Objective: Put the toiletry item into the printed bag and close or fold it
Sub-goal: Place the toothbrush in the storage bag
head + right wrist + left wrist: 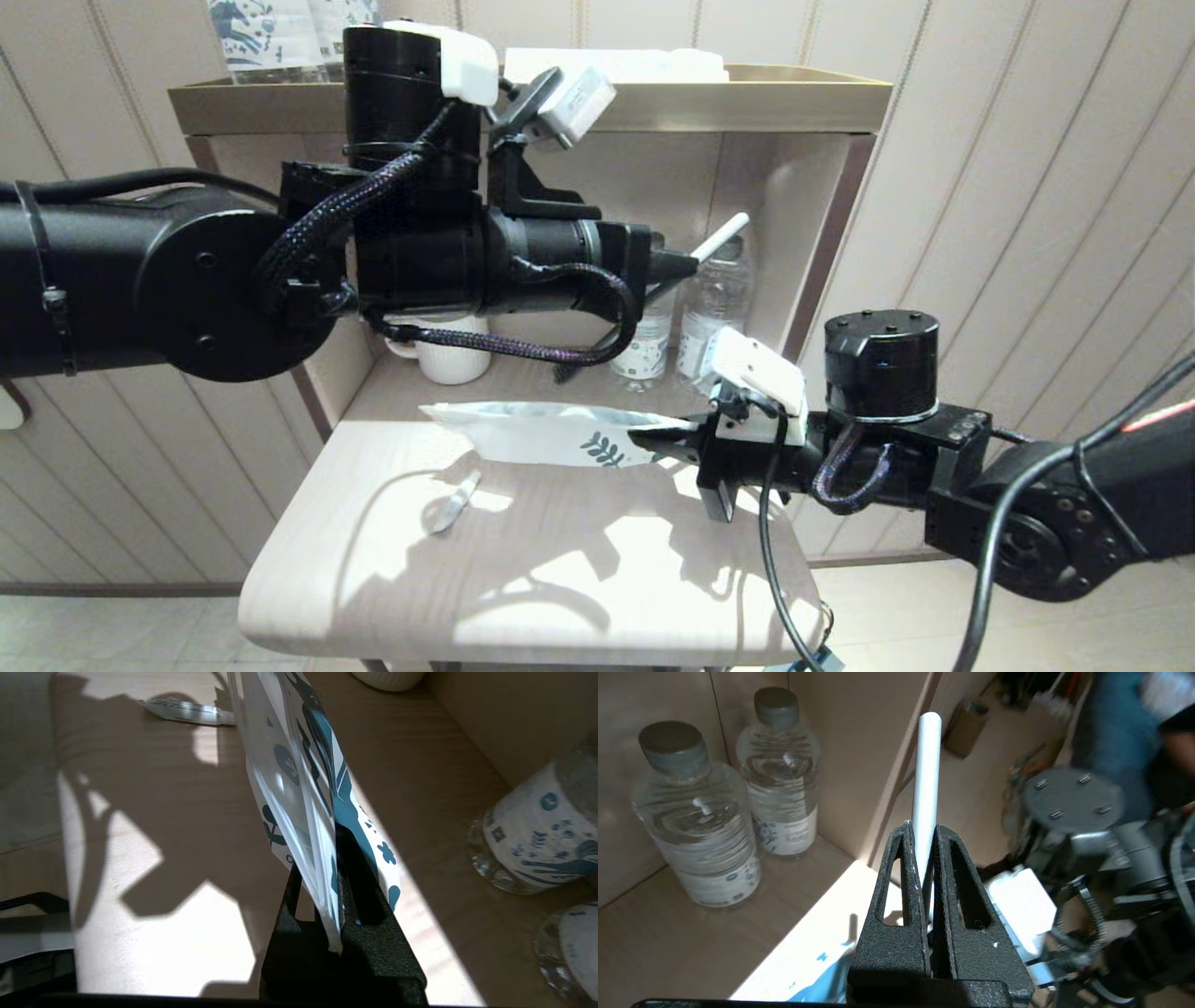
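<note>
On the table [523,597], a small flat strip [455,504] lies near left, behind it the right end effector [653,439] is clamped on the printed end of the bag [541,434], held above the tabletop, and higher and farther the left end effector [924,858] grips the toothbrush [926,779] before two water bottles [698,821].

Sunlit pale wooden table [392,597], panelled walls [1027,187].

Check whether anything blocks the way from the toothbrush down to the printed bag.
Nothing visible does. The left gripper holds the toothbrush in the air above the printed bag, which the right gripper holds by its printed end. Whether the bag's mouth is open cannot be seen.
</note>
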`<state>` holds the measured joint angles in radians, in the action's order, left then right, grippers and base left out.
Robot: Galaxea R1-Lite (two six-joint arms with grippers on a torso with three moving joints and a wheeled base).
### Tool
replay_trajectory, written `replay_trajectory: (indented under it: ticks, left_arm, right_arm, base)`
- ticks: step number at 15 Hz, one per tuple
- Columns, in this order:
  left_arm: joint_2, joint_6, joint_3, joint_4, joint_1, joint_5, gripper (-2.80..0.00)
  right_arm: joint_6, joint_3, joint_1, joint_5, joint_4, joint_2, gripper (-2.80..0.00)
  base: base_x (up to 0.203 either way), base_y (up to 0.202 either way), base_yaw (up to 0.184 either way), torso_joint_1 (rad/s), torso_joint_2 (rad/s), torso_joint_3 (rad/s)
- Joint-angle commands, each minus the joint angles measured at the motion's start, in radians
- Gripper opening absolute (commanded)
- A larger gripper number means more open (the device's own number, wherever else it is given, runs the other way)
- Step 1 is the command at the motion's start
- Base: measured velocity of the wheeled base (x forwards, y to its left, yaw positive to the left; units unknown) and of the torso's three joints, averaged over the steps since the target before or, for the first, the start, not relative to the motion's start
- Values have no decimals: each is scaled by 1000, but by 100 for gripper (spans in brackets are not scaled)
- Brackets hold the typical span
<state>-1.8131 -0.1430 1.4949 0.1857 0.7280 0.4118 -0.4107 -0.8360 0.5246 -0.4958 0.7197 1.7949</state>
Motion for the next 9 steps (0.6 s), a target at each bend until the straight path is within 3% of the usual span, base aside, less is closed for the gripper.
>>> replay_trajectory:
  ticks: [1,6,9]
  left_arm:
    - [32,-25,-59,67,-1,14,-280]
    - [51,-107,-190,288,-50,74,-280]
    - [35,-119,-146,272,-55,91,-280]
  right_arm:
    - [19,-27,-10,-49,-48,3,-280]
    - [43,-67,-32,-132,-144,1,-280]
    - [35,-42,-31,-121,-112,-21,-280]
  base:
    - [0,0,0,0,0,0]
    - [0,0,0,0,0,0]
    - [0,0,0,0,0,0]
